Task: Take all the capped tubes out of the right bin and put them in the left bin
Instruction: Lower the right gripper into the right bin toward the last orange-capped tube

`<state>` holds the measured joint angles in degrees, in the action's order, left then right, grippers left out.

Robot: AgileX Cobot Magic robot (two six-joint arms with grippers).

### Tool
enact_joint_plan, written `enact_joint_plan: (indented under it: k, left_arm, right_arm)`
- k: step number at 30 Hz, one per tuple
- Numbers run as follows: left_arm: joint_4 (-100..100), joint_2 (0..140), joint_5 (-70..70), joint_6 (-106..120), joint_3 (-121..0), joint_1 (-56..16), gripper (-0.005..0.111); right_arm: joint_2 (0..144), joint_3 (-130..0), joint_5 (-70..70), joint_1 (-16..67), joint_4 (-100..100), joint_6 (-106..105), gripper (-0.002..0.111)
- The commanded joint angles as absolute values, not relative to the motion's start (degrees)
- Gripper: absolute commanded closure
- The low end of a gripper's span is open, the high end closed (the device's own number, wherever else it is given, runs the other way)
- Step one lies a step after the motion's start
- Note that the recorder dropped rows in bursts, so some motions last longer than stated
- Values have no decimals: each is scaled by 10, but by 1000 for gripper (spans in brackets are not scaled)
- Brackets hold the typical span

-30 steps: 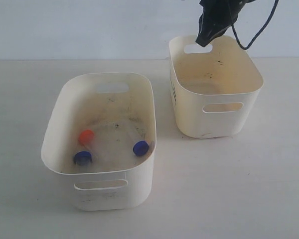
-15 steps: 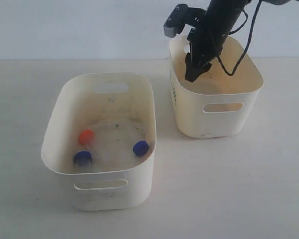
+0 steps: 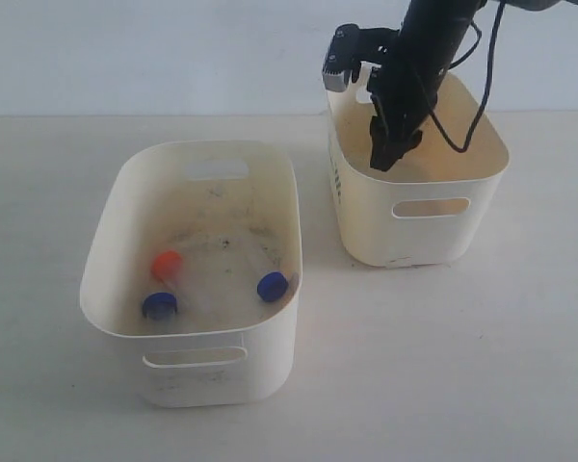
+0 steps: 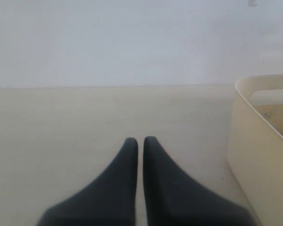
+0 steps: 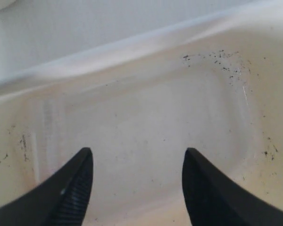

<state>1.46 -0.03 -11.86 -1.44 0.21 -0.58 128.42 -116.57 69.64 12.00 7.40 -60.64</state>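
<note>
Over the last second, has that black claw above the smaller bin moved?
Yes. The right gripper has dropped from the rear rim of the right bin down inside it, toward its floor.

Exterior camera sits high out front, tilted down over the bench, taking in both bins and the back wall. The left wrist camera's low and near level, looking past its hand across the bench to that wall, with the left bin at the frame's edge. The right wrist camera's in close, peering down inside the right bin, its hand framing the floor. That's the same bin the exterior sees.
</note>
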Motion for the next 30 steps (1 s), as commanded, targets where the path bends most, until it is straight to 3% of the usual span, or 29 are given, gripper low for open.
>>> enact_joint_plan:
  k: [1,4,20,30]
  left_arm:
    - [11,0,-116,-20,0,-6,102]
    - [11,0,-116,-20,0,-6,102]
    - [11,0,-116,-20,0,-6,102]
    - [11,0,-116,-20,0,-6,102]
  right_arm:
    - [1289,-1166,700,119,84,-613,44]
    - [1293,-1166,700,119,89,-621,38]
    - [1305,-1127,700,110,68,-612,38]
    - [1291,-1127,700,84,74,-614,47]
